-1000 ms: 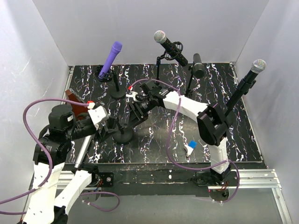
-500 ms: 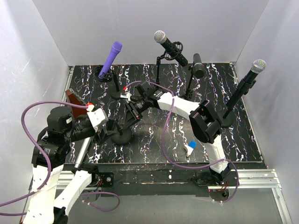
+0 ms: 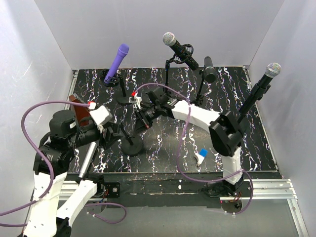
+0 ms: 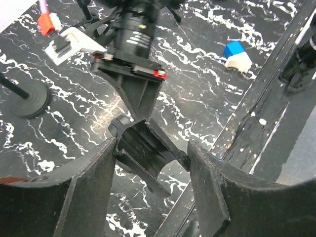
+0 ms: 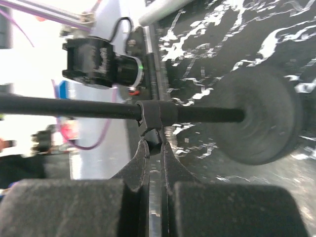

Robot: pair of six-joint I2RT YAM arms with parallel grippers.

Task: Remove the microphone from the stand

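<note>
Pinched stand pole [image 5: 74, 109] (top cut off)

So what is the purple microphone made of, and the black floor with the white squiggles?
The purple microphone looks like soft foam or matte plastic: the colour is even and nothing shines. I can't tell which from here. The black floor looks like a smooth printed sheet made to look like marble: it has thin white veins and a faint glare in the left wrist view.
</note>
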